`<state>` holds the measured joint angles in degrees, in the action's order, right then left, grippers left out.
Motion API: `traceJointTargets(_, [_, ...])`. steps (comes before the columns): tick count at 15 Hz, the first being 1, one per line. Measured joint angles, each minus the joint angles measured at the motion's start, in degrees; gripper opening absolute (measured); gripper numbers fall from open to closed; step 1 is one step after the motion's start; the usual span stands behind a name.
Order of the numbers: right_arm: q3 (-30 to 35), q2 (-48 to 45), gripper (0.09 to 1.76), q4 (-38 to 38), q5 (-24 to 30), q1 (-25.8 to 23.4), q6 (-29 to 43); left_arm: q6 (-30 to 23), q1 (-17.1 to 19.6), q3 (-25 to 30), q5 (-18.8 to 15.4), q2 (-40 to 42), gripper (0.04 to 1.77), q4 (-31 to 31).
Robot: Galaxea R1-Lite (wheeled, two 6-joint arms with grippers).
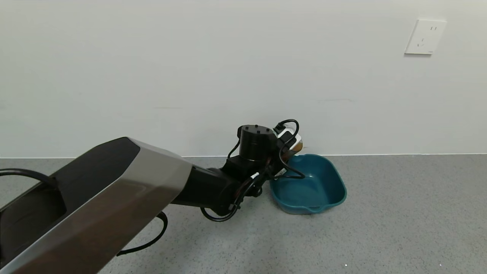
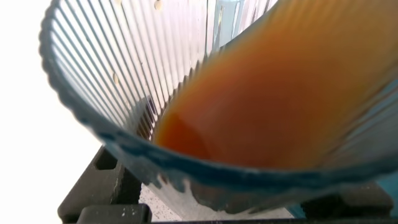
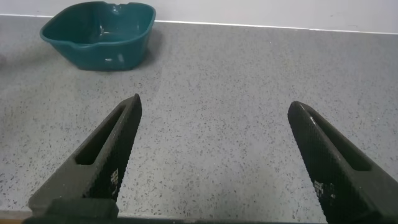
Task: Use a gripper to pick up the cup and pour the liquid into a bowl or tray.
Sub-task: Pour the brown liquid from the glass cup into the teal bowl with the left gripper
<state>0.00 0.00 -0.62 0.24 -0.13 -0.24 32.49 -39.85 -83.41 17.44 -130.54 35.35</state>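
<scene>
My left gripper [image 1: 288,147] is shut on the cup [image 1: 296,143] and holds it tilted above the far left rim of the dark teal tray [image 1: 330,182]. In the left wrist view the ribbed pale blue-green cup [image 2: 124,68] fills the picture. The reddish-brown liquid [image 2: 267,106] lies against its lowered side, up close to the rim. One black finger [image 2: 93,180] shows beside the cup. My right gripper [image 3: 215,102] is open and empty well above the grey table top, some way from the tray [image 3: 134,46].
The grey speckled table top runs up to a white wall with a socket plate [image 1: 425,37]. My left arm's silver-grey link [image 1: 99,205] crosses the lower left of the head view.
</scene>
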Motion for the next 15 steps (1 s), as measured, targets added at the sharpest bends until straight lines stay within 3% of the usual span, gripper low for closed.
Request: traceJointTargets(15, [0.00,0.00,1.71,0.02,0.00,0.04,0.00,9.59,-0.77,0.11,0.91,-0.24,1.33,-1.93])
